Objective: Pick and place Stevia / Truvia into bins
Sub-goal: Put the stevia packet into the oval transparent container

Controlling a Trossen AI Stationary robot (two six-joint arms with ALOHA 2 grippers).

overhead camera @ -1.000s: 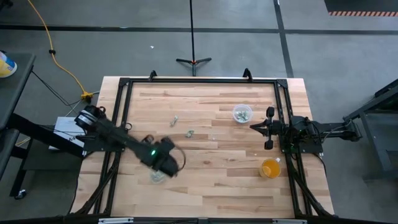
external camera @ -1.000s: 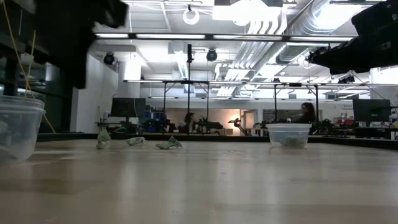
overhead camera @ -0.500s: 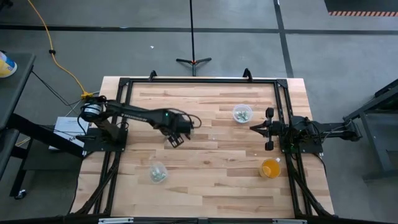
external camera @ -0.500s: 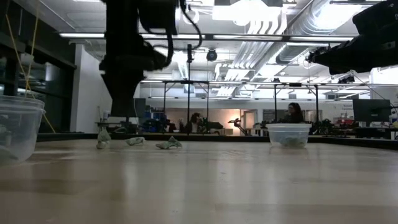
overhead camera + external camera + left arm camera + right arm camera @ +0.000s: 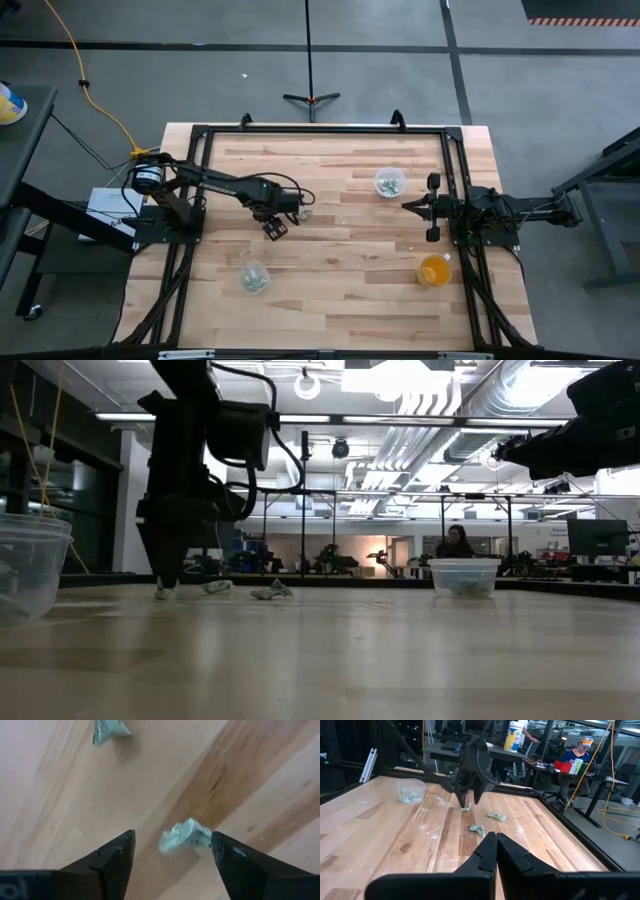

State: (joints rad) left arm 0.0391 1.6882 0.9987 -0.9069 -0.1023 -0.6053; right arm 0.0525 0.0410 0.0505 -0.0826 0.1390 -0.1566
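Three crumpled pale green packets lie flat on the wooden table. My left gripper [image 5: 170, 847] is open and points down at the table top, with one packet [image 5: 185, 835] between its fingers. This is the leftmost packet [image 5: 165, 592] in the low view, and it lies close to one finger [image 5: 220, 847]. A second packet [image 5: 307, 213] lies just to the right. A third [image 5: 497, 816] lies farther off. One clear cup [image 5: 390, 182] stands far right with packets inside. The other [image 5: 253, 278] stands near left. My right gripper [image 5: 496, 842] is shut and waits at the right edge. My left gripper stands over the packet from above, pointing down, one finger on each side. The packet's end [image 5: 204, 836] lies right beside one finger; I cannot tell whether they touch. The packet rests on the table.
An orange translucent cup [image 5: 435, 270] stands near the right edge, on the near side of my right arm. A black frame [image 5: 320, 130] runs around the table top. Bare wood lies across the middle and near side. People sit at desks in the room beyond.
My left gripper has swung from above the near-left clear cup toward the far side and the right, over to the loose packets. It then came down until its fingertips reached the table around one packet. The packets and cups have stayed in place.
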